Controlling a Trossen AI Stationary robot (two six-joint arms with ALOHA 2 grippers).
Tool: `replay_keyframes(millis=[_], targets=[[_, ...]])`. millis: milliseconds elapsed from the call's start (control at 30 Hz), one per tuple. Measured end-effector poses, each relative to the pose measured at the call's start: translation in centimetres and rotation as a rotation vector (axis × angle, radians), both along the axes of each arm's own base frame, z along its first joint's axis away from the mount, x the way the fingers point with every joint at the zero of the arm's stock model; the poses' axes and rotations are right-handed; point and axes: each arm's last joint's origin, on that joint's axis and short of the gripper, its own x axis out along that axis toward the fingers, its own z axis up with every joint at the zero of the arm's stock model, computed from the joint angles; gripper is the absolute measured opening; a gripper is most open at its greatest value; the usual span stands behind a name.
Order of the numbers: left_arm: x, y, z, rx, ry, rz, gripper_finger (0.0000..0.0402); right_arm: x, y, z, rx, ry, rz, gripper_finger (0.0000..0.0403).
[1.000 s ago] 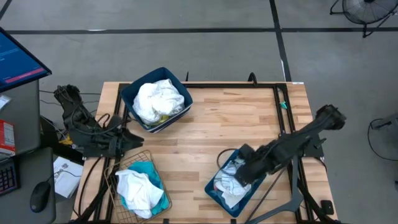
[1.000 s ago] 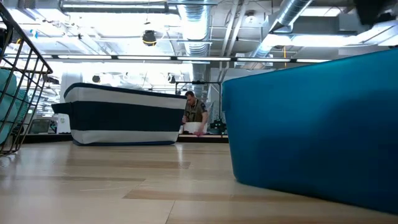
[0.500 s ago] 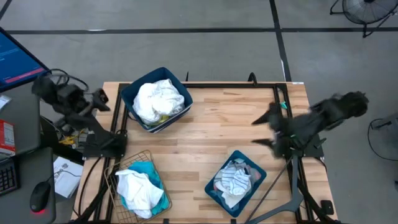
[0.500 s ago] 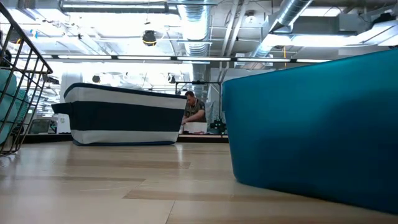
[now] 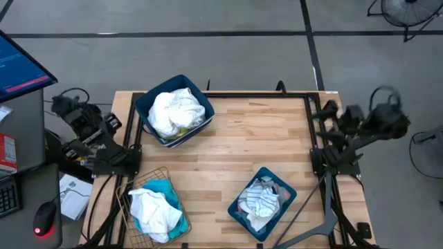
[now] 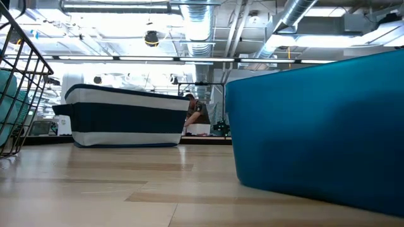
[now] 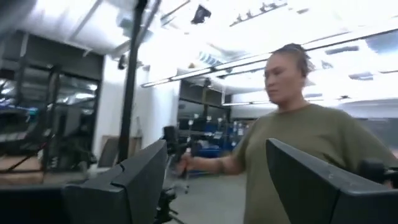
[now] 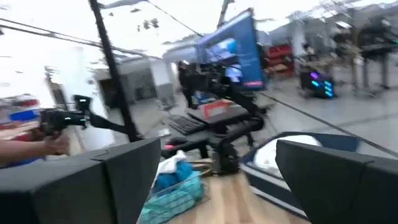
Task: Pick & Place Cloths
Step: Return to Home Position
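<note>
White cloths fill the dark blue bin at the table's far left. A turquoise cloth and a white one lie in the wire basket at the near left. Grey-and-white striped socks and white pieces lie in the blue bin at the near right. My left gripper is open, drawn back off the table's left edge. My right gripper is open, raised at the table's right edge. Neither holds anything.
Bare wood spans the table's middle between the three containers. In the low view the near right bin's wall fills the right half, and the far bin and the basket show to the left. A person stands beyond the left arm.
My right gripper has risen out of the near right bin and pulled back to the table's right edge, leaving the socks and white pieces lying in the bin. My left arm has lifted from beside the basket and folded back off the table's left edge.
</note>
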Motion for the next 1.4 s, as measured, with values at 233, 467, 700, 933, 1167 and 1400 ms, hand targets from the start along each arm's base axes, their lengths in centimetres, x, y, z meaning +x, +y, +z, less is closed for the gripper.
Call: replay_keyframes(millis=[233,467,700,933,1167,1400], targets=[[2.3,-2.8,-3.7,0.037,0.009,-0.016,0.0257,2.6,1.1,-10.6,0.122,-0.130,0.029,0.0311],[4.3,-5.1,-8.0,0.017,0.009,-0.019,0.0257,4.5,1.8,-16.8,0.169,-0.207,0.036,0.0311],[5.3,-6.3,-11.5,0.018,0.034,-0.019,0.0257,4.8,2.0,-17.7,0.042,-0.116,0.054,0.0311],[6.5,-7.2,-16.1,0.014,0.238,0.029,0.0257,5.0,2.0,-18.7,-0.102,-0.024,0.010,0.0311],[6.7,-7.2,-16.7,0.036,0.300,0.091,0.0257,5.0,1.8,-19.2,-0.115,0.037,-0.045,0.0311],[6.8,-7.2,-16.7,0.038,0.300,0.091,0.0257,5.1,1.9,-19.7,0.014,0.079,-0.027,0.0311]])
